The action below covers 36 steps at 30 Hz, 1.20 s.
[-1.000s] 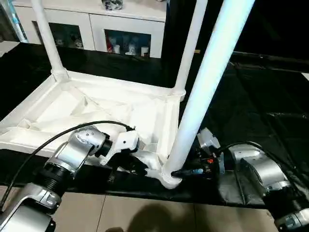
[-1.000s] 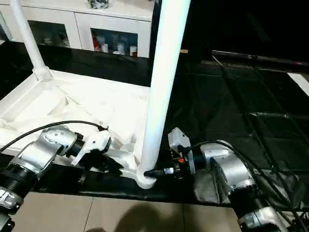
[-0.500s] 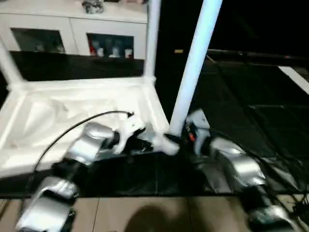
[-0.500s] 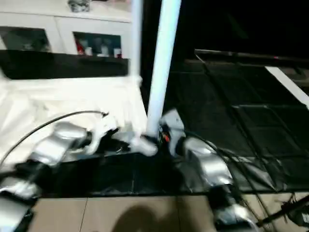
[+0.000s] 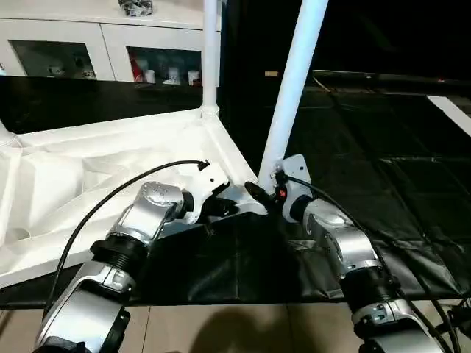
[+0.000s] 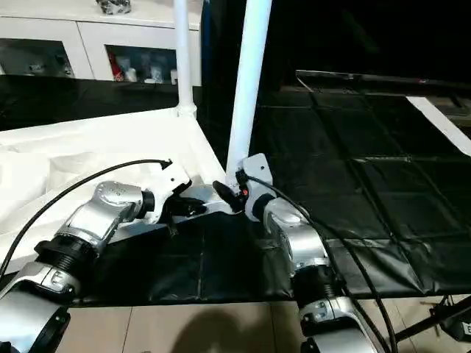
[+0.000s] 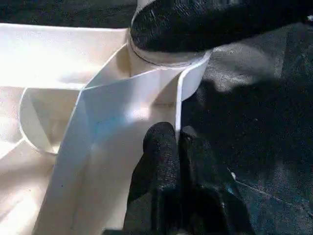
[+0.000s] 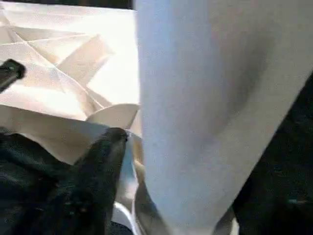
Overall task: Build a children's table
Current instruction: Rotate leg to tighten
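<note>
An upturned white table top (image 5: 96,176) lies ribbed side up on a black sheet (image 5: 383,147), its legs pointing at the ceiling. The nearest leg (image 5: 293,81) stands in the round socket (image 7: 164,58) at the top's near right corner, tilting slightly to the right as it rises out of the head view. A second leg (image 5: 210,51) stands upright in the far right corner.

The left gripper (image 7: 173,142) has its two black fingers pressed together, pinching the thin rim wall (image 7: 177,103) of the top just left of that near corner socket. The right gripper (image 5: 259,197) meets the same corner from the right, at the foot of the nearest leg; one black finger (image 8: 105,161) lies against the socket beside the leg's base, and the other finger (image 7: 205,22) crosses the leg's foot in the left wrist view. These fingers do not squeeze the leg.

Behind the sheet stands a white cabinet (image 5: 103,44) with glass doors, small objects on its shelves.
</note>
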Motion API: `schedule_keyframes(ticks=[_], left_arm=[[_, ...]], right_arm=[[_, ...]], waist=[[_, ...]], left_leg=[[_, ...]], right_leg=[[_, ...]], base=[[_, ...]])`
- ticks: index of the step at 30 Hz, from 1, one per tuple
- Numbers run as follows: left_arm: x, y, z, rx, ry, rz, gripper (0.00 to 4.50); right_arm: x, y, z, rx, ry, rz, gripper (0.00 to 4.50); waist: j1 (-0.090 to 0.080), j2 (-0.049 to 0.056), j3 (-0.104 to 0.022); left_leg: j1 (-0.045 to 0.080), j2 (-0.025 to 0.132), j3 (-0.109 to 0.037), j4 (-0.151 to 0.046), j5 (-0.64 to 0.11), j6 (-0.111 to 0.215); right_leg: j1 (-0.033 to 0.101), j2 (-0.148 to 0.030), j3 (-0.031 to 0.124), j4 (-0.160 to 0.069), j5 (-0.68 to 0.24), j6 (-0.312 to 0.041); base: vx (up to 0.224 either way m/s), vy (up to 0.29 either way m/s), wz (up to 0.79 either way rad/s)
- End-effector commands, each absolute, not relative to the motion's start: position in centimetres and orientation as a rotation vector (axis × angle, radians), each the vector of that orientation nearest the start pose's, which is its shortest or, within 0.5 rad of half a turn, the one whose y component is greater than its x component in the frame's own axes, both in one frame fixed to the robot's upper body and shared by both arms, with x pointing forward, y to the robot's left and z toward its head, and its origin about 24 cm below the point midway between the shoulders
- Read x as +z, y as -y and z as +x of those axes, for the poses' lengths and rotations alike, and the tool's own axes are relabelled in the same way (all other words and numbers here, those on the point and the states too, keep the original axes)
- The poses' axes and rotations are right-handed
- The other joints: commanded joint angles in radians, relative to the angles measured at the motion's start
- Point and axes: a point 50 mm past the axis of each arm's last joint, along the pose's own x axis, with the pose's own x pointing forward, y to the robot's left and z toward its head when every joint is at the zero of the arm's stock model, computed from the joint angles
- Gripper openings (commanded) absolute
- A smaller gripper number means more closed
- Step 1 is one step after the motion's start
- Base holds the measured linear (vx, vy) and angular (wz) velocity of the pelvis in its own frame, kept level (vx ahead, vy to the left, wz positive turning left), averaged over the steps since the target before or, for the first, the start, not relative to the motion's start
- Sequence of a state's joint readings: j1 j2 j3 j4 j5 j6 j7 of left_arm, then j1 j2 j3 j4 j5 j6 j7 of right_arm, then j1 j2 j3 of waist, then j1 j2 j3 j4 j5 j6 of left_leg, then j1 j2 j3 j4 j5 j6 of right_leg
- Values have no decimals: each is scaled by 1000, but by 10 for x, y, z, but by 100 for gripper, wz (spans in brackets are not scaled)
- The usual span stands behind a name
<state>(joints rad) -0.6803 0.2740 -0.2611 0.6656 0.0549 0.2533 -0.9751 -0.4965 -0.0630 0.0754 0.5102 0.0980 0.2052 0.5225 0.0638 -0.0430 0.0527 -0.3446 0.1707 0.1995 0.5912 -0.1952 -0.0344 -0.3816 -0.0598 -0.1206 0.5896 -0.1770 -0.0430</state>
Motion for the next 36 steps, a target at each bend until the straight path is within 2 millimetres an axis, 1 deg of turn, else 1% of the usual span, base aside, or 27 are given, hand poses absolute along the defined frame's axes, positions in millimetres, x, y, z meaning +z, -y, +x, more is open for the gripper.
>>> schedule_keyframes(ticks=[1,2,3,5,6,8,9,10,12,14,15,16,17,20,21,22,23,24,26,27,28,29,30,31,34,35,36], left_arm=[[57,-107,339,-1109,-445,351,0],[58,-109,339,-1127,-440,361,0],[58,-110,339,-1134,-438,364,0],[59,-113,336,-1188,-437,379,0],[59,-114,333,-1226,-435,395,0],[56,-119,323,-1360,-463,438,0],[56,-119,321,-1396,-465,454,0],[56,-121,319,-1420,-475,467,0],[54,-123,315,-1473,-488,500,0],[54,-124,312,-1510,-493,512,0],[54,-124,310,-1539,-496,519,0],[54,-124,309,-1556,-497,523,0],[53,-124,305,-1603,-503,530,0],[54,-123,300,-1666,-508,541,0],[54,-123,300,-1676,-508,543,0],[54,-123,298,-1698,-506,553,0],[54,-123,297,-1708,-504,558,0],[54,-122,296,-1719,-506,566,0],[54,-122,295,-1732,-506,576,0],[54,-122,294,-1744,-506,588,0],[54,-122,294,-1749,-506,591,0],[54,-122,293,-1756,-506,596,0],[54,-122,293,-1757,-506,596,0],[55,-122,293,-1760,-505,596,0],[54,-123,292,-1767,-510,605,0],[54,-124,292,-1766,-512,613,0],[55,-125,292,-1766,-511,615,0]], right_arm=[[43,65,312,893,-239,52,332],[44,73,309,927,-231,41,347],[44,76,307,941,-228,36,354],[45,88,305,974,-220,20,367],[46,94,304,993,-216,6,367],[51,112,300,1085,-203,-31,379],[53,115,299,1113,-202,-36,392],[54,118,298,1140,-205,-42,392],[56,125,295,1207,-223,-54,408],[58,129,293,1252,-239,-59,429],[59,131,292,1281,-248,-62,439],[60,132,292,1297,-252,-64,445],[63,134,291,1346,-265,-77,445],[66,133,288,1435,-285,-73,445],[66,133,287,1451,-293,-67,445],[67,133,285,1488,-310,-53,445],[68,133,284,1507,-316,-50,445],[67,133,284,1523,-317,-59,445],[67,132,284,1542,-322,-66,419],[67,132,285,1561,-332,-70,412],[66,131,285,1568,-336,-69,409],[66,131,284,1587,-352,-59,393],[65,131,284,1591,-355,-57,393],[65,131,284,1598,-359,-53,374],[64,133,284,1611,-385,-68,353],[63,135,285,1608,-395,-67,333],[63,136,285,1602,-398,-69,333]], waist=[[7,4,-57],[9,3,-58],[10,8,-57],[11,4,-58],[13,11,-56],[13,7,-57],[14,13,-56],[16,12,-58],[23,12,-58],[34,15,-57],[39,15,-56],[42,14,-57],[47,14,-57],[57,13,-57],[57,12,-57],[59,7,-57],[61,9,-58],[63,6,-58],[68,7,-57],[71,4,-58],[73,5,-58],[73,2,-58],[73,2,-58],[75,3,-57],[75,3,-58],[74,-1,-58],[75,1,-59]], left_leg=[[9,84,-45,-75,-195,10],[7,84,-44,-75,-189,14],[6,84,-43,-74,-195,19],[2,82,-44,-73,-186,28],[3,80,-44,-72,-189,32],[2,81,-43,-70,-187,38],[2,83,-43,-71,-190,41],[3,84,-43,-71,-190,41],[6,86,-41,-72,-191,41],[8,89,-39,-71,-189,40],[13,91,-37,-72,-201,36],[12,91,-38,-72,-200,34],[10,92,-38,-72,-199,31],[15,92,-38,-72,-204,22],[9,91,-39,-73,-199,24],[10,92,-38,-72,-197,27],[10,92,-38,-71,-192,28],[8,93,-38,-71,-187,29],[10,92,-37,-71,-184,28],[10,91,-37,-70,-180,26],[10,91,-37,-70,-180,26],[10,90,-37,-70,-182,26],[9,91,-38,-71,-181,26],[9,91,-38,-71,-180,24],[10,91,-38,-71,-175,21],[9,90,-38,-71,-172,23],[8,90,-38,-70,-168,23]], right_leg=[[39,-128,85,-82,-329,-133],[41,-128,85,-79,-310,-137],[42,-128,85,-82,-304,-136],[45,-129,86,-78,-294,-139],[44,-130,85,-83,-314,-137],[46,-127,84,-83,-317,-137],[44,-127,84,-83,-311,-141],[45,-126,84,-83,-303,-142],[42,-124,83,-78,-275,-161],[43,-123,83,-77,-272,-164],[38,-124,83,-79,-284,-167],[40,-124,82,-78,-289,-166],[41,-125,82,-77,-295,-164],[39,-127,82,-77,-307,-161],[43,-125,81,-76,-307,-160],[42,-126,82,-77,-312,-156],[42,-126,81,-75,-311,-155],[41,-127,82,-75,-312,-151],[39,-128,81,-77,-323,-147],[39,-127,81,-76,-326,-144],[39,-128,81,-77,-330,-143],[39,-127,80,-77,-341,-140],[39,-129,80,-77,-346,-138],[39,-129,81,-78,-351,-134],[38,-127,80,-76,-339,-135],[39,-126,80,-76,-339,-134],[39,-128,80,-75,-339,-134]], base=[[0,0,0],[0,0,0],[0,0,0],[0,0,0],[0,0,0],[0,0,0],[0,0,0],[0,0,0],[0,0,0],[0,0,0],[0,0,0],[0,0,0],[0,0,0],[0,0,0],[0,0,0],[0,0,0],[0,0,0],[0,0,0],[0,0,0],[0,0,0],[0,0,0],[0,0,0],[0,0,0],[0,0,0],[0,0,0],[0,0,0],[0,0,0]])
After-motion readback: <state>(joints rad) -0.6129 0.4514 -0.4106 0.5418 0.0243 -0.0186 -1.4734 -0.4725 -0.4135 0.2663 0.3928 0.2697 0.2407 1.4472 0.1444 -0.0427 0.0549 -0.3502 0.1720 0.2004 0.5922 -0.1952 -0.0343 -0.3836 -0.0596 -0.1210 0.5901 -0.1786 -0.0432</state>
